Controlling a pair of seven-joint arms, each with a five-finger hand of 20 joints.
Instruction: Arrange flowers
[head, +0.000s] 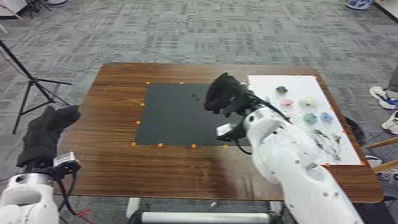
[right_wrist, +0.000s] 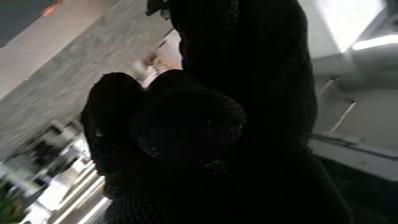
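Pink flower head (head: 286, 102), cream flower head (head: 308, 101), teal flower head (head: 309, 118) and blue flower head (head: 326, 117) lie on the white board (head: 351, 152) at the right side of the brown wooden table (head: 107, 160), as seen in the head view. A small dark flower head (head: 282, 90) lies on the same board, toward its far end. Which way each bloom faces is too small to tell. Nearer the robot, on the board, dark sprigs (head: 327, 142) lie with their long axis roughly along the board's length, slanting from far left to near right; their tips and cut ends cannot be told apart.

The right hand (head: 226, 94) is above the right part of the dark mat (head: 169, 122), near the board, and points toward the far side of the table with a lean to the left. Just beside it, on its left, is a small dark piece (head: 195, 96), whose kind and long axis cannot be made out. The left hand (head: 44, 131) lies to the left of the table, apart from it; its fingers are bent, directed to the right, toward the table.

Right wrist view: the black glove of the right hand (right_wrist: 222, 185) is in deep shadow; how far it is open, and what it grips, cannot be told. A small dark fragment (right_wrist: 158, 6) appears next to the glove.
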